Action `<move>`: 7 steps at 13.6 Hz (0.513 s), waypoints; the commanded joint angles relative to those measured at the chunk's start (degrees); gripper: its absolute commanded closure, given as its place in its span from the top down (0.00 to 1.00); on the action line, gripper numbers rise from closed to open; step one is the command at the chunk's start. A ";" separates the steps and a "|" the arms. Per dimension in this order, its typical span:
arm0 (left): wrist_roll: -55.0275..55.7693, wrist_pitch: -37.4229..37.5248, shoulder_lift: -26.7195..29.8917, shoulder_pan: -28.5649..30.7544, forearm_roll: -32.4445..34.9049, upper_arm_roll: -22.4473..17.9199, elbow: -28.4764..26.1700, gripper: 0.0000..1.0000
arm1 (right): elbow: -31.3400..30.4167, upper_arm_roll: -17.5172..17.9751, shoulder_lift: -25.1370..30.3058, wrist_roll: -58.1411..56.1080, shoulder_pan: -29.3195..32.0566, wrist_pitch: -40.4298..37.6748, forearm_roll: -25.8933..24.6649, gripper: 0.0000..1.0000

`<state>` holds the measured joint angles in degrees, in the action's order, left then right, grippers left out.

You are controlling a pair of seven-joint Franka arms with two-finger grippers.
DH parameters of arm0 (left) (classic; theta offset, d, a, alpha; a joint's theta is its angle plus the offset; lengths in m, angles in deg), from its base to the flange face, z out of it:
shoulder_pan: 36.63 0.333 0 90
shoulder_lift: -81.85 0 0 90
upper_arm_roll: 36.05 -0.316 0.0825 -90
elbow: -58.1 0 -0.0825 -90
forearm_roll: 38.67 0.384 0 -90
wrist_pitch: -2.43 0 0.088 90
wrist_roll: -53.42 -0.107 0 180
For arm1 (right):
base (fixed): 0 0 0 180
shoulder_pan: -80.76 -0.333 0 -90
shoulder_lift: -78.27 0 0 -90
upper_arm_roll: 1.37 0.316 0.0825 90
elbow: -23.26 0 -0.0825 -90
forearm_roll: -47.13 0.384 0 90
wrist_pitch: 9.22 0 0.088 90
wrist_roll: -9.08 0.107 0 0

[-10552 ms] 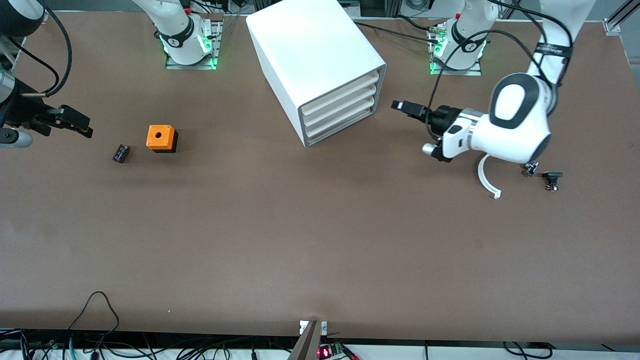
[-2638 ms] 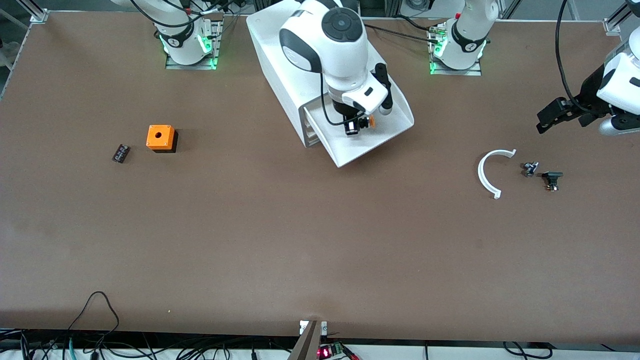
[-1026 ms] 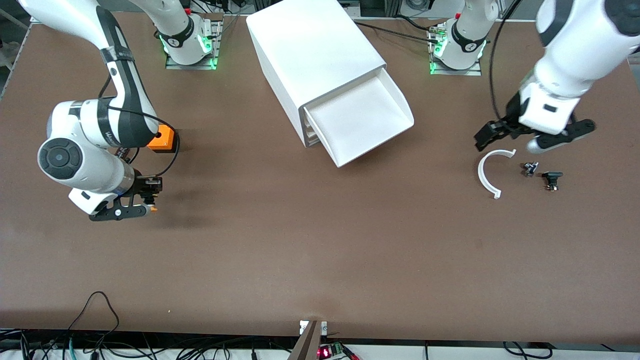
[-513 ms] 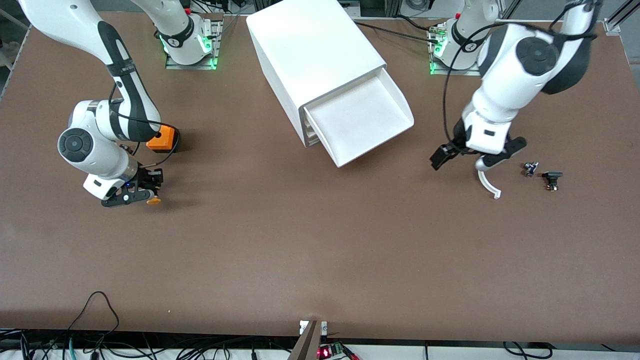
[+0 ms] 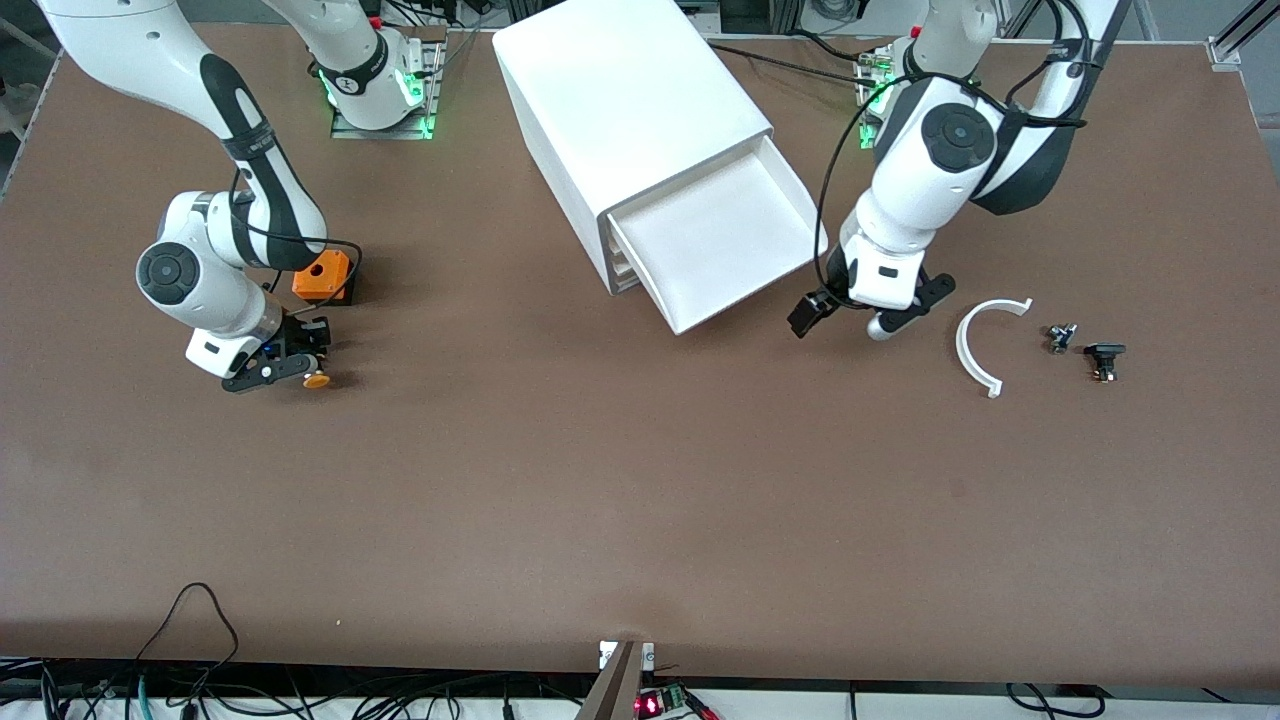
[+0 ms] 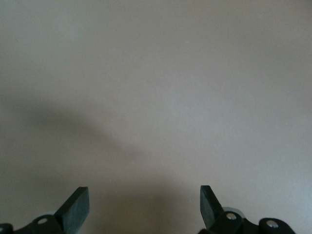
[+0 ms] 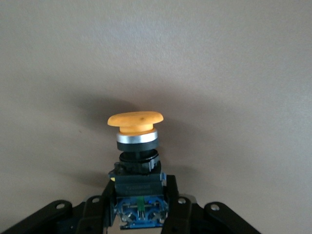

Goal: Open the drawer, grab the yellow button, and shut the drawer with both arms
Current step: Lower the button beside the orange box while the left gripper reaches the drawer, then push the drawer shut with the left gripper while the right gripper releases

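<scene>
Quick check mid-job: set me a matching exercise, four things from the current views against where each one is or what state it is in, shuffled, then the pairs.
Things:
1. drawer
2. button
3. left gripper
4. orange cube

States:
A. open, raised beside the drawer's front edge
B. on the table, near the right arm
C. pulled out of the cabinet
D. held in the shut right gripper

Pairs: 1-C, 2-D, 3-A, 4-B

A brown counter [image 5: 640, 480] carries a white cabinet [image 5: 620, 110] at its far middle; an orange cube [image 5: 325, 277] lies toward the right arm's end; a white curved strip [image 5: 968, 350] and two small dark parts [image 5: 1085, 348] lie toward the left arm's end.
</scene>
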<state>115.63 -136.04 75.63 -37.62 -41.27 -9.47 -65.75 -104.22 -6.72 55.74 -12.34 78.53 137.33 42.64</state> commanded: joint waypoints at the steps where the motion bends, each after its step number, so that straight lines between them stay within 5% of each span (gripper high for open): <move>1: 2.83 -1.63 0.42 -1.12 -0.12 2.14 -2.44 1.00 | -0.31 0.96 0.03 -3.90 1.26 1.37 0.88 0.48; 2: 3.27 -1.63 0.42 -1.13 -0.21 3.54 -2.71 1.00 | -0.13 0.96 0.03 -3.46 1.26 1.20 0.97 0.99; 7: 2.66 -1.54 0.42 -1.13 -0.65 10.75 -3.86 1.00 | 10.82 4.99 2.40 7.51 1.18 -13.97 3.42 1.00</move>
<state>118.22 -136.91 75.56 -38.77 -41.25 -1.75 -68.42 -99.09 -4.28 56.54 -9.28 79.10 131.12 44.33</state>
